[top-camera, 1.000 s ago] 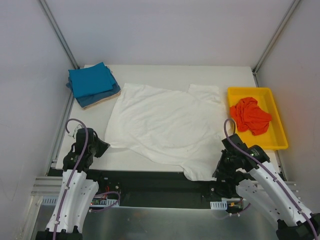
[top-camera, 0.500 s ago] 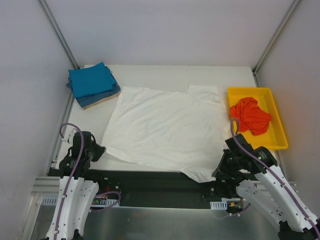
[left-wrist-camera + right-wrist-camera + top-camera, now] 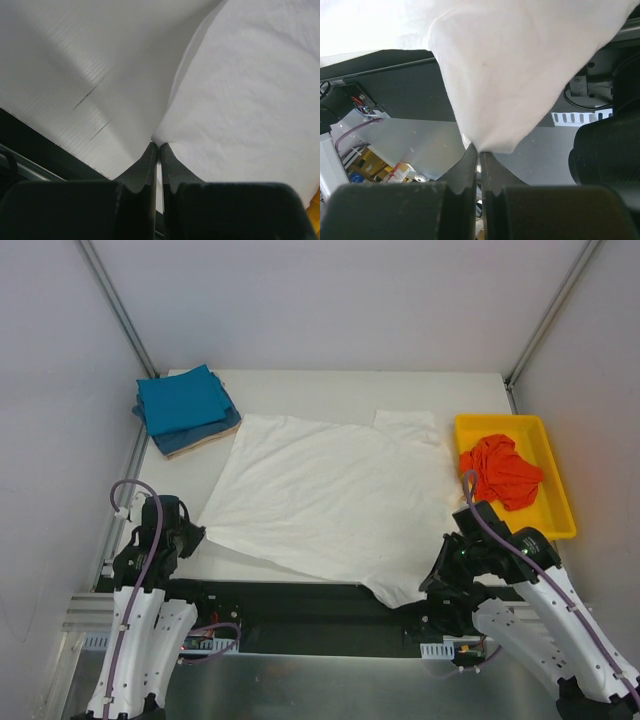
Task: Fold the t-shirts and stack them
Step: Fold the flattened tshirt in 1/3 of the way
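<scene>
A white t-shirt lies spread over the middle of the table, its near hem hanging past the front edge. My left gripper is shut on its near left corner. My right gripper is shut on the near right hem, which drapes beyond the table edge. Folded teal-blue t-shirts sit stacked at the far left on a tan one. An orange-red t-shirt is bunched up in the yellow tray.
The yellow tray stands at the right edge of the table. A black rail and cabling run along the near edge between the arm bases. White walls and metal posts enclose the table.
Both arms rose with the white t-shirt; the left gripper drew its corner slightly out left.
</scene>
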Robot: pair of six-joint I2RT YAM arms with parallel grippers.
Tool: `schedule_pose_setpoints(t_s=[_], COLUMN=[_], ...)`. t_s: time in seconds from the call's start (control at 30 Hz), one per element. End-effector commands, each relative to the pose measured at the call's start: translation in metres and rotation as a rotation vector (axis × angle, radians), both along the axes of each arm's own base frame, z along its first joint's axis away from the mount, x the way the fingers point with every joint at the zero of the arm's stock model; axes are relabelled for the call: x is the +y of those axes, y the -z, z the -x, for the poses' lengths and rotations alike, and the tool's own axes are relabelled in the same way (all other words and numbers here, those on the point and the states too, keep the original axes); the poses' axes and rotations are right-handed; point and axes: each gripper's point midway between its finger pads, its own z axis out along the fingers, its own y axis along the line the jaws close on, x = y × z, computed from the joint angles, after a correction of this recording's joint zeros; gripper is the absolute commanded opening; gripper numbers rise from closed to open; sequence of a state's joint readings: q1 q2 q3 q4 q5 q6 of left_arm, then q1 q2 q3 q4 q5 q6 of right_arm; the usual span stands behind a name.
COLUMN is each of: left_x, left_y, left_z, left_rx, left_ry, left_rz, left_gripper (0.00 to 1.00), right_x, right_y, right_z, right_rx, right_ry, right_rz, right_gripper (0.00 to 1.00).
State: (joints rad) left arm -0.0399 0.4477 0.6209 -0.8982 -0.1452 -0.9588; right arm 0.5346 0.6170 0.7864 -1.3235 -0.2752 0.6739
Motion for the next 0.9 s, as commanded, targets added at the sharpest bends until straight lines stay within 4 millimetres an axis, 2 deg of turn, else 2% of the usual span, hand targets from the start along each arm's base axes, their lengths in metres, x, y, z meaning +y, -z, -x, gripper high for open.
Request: schedule_pose_setpoints(t_s=[0.0,0.07,0.2,0.4,0.53,0.67,0.87], left_x=[0.007,0.006,-0.001,-0.008,-0.007,-0.008,-0.007], left_y=[-0.012,-0.010,-0.007,0.001,0.006,0.008,0.017], left_z=[-0.008,-0.013,-0.025,-0.045,-0.056,-0.069,-0.089], left_rx=[-0.006,-0.001,-0.013,0.014,0.049,0.046,0.083], left_ry=[-0.029,-0.025,-0.007,0.014,0.006,0.000,-0.012], left_rz=[-0.033,-0.027,0.005,0.027,0.023,0.031,0.023], left_gripper=[0.00,0.00,0.00,0.00,0.00,0.00,0.00], right_x=[-0.016,-0.020,-0.021,-0.026,-0.021,-0.008,-0.020], right_y=[-0.014,-0.015,-0.027,-0.043,-0.046,-0.049,-0.047], right_z=[0.004,-0.007,-0.048,-0.096,-0.127,-0.164,-0.201], right_rx=[0.034,0.007,-0.106,-0.176,-0.212,-0.264,-0.275], right_ry=[-0.023,-0.019,-0.018,0.034,0.006,-0.011,0.001], right_rz=[0.106,0.152,0.218,0.213,0.195,0.149,0.223], right_gripper=[0.04,0.01,0.01,0.01,0.01,0.01,0.01])
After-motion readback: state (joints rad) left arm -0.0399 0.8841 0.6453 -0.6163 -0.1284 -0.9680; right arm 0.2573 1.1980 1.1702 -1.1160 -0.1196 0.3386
